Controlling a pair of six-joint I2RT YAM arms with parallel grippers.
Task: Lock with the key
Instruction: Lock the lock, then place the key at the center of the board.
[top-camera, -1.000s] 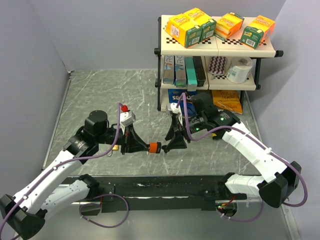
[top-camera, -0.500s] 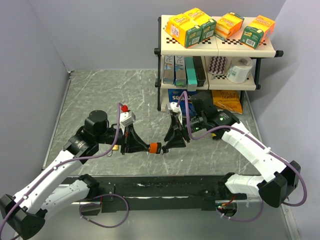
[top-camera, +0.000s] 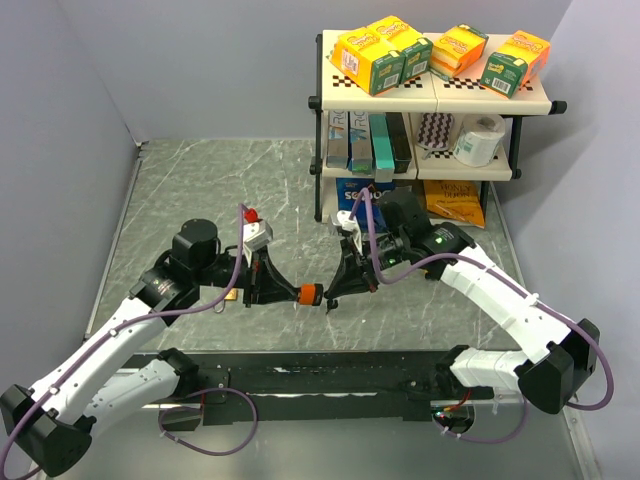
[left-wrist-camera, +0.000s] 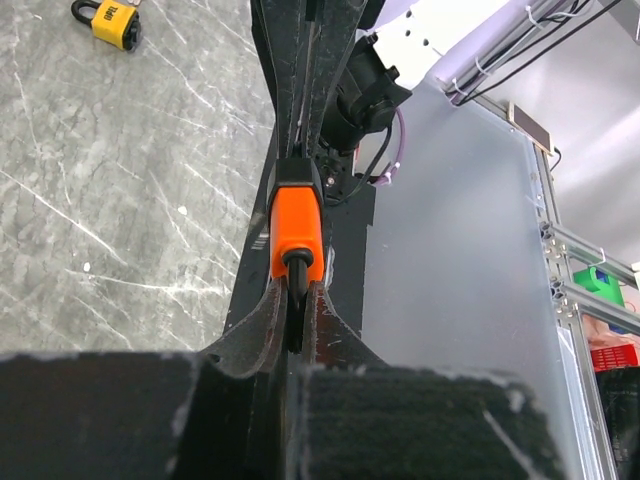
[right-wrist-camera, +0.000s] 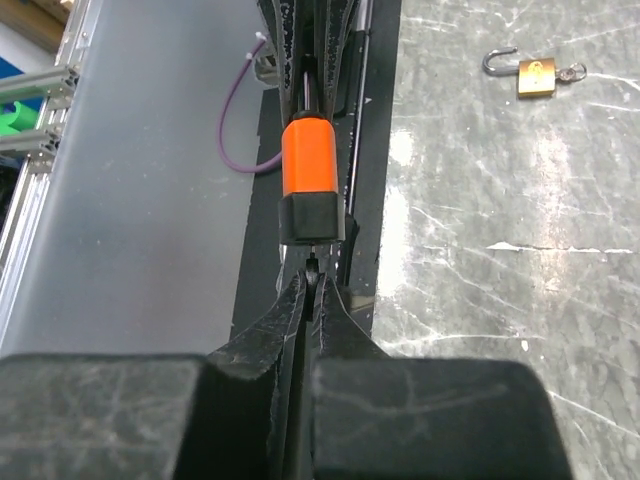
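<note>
Above the six o'clock edge of the grey marbled tabletop (top-camera: 200, 190), an orange cylindrical lock with black cap (top-camera: 309, 294) is clamped by the left gripper (left-wrist-camera: 297, 300). A thin metal key (right-wrist-camera: 313, 266), mostly hidden, is pinched by the closed right gripper (right-wrist-camera: 312, 290).

A grey marbled surface (top-camera: 200, 190) with white veins filled the enclosure, bounded by a plain pale lavender back wall (top-camera: 200, 70), left wall (top-camera: 50, 160) and right wall (top-camera: 590, 190). In the far right corner stood a cream shelf unit (top-camera: 470, 98) on black posts. Its top tier carried orange-and-green boxes (top-camera: 385, 52), its middle tier upright cartons and a white paper roll (top-camera: 480, 138), and an orange bag (top-camera: 455, 203) lay beneath. A black strip (top-camera: 330, 372) ran along the near edge, bordered by a frosted panel (left-wrist-camera: 460, 250) and aluminium framing (left-wrist-camera: 575, 290). The light was soft and even, with a faint sheen on the stone.
</note>
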